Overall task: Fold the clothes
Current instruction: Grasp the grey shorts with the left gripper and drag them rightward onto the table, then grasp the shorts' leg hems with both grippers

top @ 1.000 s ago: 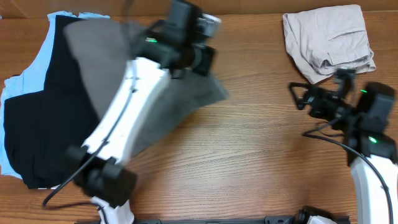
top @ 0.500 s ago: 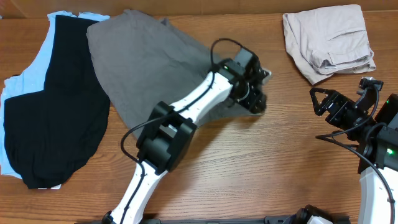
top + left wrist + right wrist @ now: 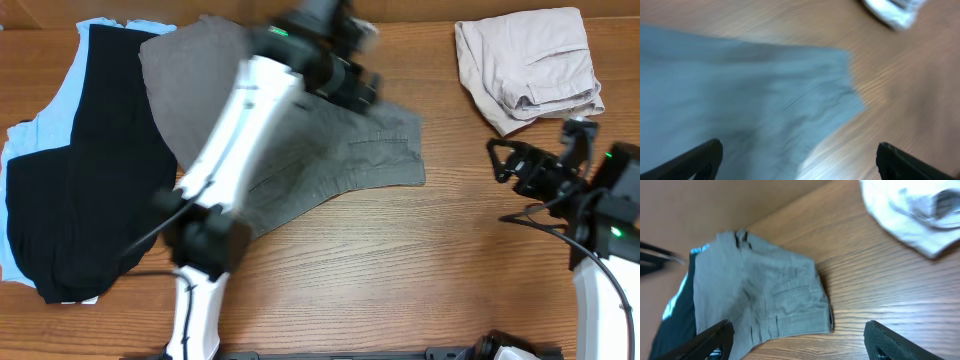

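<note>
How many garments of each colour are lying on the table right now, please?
Grey shorts: 1
Black shirt: 1
Light blue garment: 1
Beige shorts: 1
Total: 4

Robot lab; wooden table (image 3: pixel 400 260), left arm (image 3: pixel 235 130), right arm (image 3: pixel 600 300).

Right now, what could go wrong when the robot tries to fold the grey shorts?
1. The grey shorts touch the black T-shirt along their left edge, so a pinch there might grab both.
2. The shorts lie rumpled, not flat, so a fold could come out crooked.
3. The left gripper and the right gripper are open, holding nothing; a shallow pinch might let the cloth slip.
</note>
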### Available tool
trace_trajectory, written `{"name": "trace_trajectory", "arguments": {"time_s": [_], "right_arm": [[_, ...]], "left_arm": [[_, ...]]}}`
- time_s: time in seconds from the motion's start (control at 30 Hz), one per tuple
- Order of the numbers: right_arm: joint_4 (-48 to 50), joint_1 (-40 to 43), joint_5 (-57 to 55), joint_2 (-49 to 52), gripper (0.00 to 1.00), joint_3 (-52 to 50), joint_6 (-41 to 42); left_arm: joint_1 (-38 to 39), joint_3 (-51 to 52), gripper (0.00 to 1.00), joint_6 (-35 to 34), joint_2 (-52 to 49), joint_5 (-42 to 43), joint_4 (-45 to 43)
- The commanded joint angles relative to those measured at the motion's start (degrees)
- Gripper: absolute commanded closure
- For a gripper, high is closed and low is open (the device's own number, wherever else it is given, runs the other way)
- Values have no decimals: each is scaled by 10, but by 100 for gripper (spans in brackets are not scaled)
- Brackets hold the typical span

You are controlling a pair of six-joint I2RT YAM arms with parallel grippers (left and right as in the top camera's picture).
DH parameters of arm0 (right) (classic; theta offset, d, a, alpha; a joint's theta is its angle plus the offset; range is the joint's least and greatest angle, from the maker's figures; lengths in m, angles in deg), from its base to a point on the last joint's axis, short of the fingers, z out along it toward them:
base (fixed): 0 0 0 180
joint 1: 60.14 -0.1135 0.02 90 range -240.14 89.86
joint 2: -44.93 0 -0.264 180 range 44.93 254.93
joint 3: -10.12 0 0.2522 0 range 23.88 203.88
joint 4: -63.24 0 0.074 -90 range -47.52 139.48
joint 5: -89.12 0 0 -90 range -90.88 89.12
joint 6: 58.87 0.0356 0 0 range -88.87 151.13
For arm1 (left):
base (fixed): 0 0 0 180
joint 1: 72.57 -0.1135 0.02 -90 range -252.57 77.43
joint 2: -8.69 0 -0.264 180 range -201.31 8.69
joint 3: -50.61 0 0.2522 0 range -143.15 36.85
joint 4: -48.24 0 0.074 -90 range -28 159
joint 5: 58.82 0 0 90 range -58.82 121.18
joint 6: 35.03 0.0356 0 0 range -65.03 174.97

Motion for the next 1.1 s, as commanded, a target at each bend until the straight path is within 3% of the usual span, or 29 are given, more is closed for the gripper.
{"name": "trace_trajectory", "arguments": {"time_s": [0.0, 0.07, 0.23, 0.37, 0.57, 0.87, 1.07], "right_arm": [[13, -47, -54, 40, 14, 18, -16], [0, -77, -102, 72, 15, 34, -16], [-94, -137, -172, 179, 14, 126, -46], [-159, -168, -175, 285, 13, 206, -79], [-152, -191, -179, 359, 13, 223, -80], [-146, -194, -183, 371, 12, 223, -80], [-141, -194, -182, 371, 9, 223, -80]], "left_arm": [[-33, -13, 0, -4, 26, -148, 67], [-65, -13, 0, -12, 28, -180, 113], [-153, -7, 0, -20, 28, -77, 174], [-177, 2, 0, -21, 28, -66, 186], [-163, 2, 0, -40, 37, -100, 187], [-78, 2, 0, -127, 163, -264, 211], [-55, 90, 0, -164, 224, -261, 210]]}}
